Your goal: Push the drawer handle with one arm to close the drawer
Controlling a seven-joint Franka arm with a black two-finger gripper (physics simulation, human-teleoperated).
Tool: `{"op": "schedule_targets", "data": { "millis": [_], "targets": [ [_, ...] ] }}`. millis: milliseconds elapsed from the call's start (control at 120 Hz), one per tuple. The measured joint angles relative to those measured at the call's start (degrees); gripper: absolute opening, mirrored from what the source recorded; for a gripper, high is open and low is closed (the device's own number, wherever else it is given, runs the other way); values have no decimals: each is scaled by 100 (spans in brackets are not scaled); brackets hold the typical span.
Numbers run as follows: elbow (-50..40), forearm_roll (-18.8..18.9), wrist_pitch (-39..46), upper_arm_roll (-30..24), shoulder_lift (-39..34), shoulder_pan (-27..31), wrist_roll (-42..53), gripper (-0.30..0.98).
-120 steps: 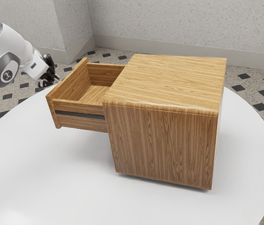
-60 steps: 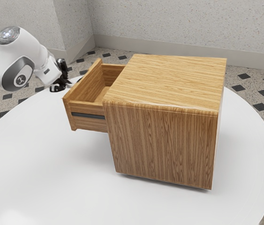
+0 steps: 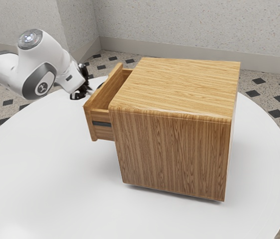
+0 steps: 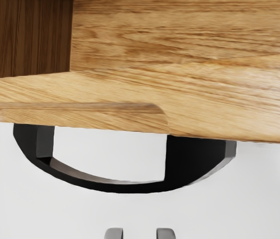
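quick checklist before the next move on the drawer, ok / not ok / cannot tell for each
1. Drawer closed: not ok, it sticks out of the cabinet.
2. Hand outside the drawer, on its handle side: ok.
3. Handle ahead of the hand: ok.
4. Hand shut, if pushing that way: not ok, its fingers stand apart.
5. Fingers touching the handle: not ok, there is a gap between.

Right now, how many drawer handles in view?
1: the curved black handle, on the outer face of the part-open drawer. The cabinet's unseen sides may hide others.
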Motion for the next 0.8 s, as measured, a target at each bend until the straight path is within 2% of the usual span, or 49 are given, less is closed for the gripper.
{"op": "schedule_targets", "data": {
  "millis": [133, 342, 417, 508, 583, 600, 642, 742, 800],
  "targets": [
    [0, -369, 120, -349, 316, 47, -5, -1],
    [8, -736, 242, -635, 495, -128, -11, -1],
    [-55, -837, 194, -606, 464, -163, -12, 1],
    [-150, -905, -87, -289, 422, -421, -34, 5],
    [114, -875, -667, -224, 483, -383, -184, 11],
    [288, -865, -902, -315, 498, -261, -250, 14],
    [875, -904, -1622, -1183, 520, 712, -475, 23],
    [2093, -1536, -3390, -4308, 402, 4180, -1216, 40],
    [2588, -1860, -4160, -5651, 324, 5786, -1680, 47]
  ]
}}
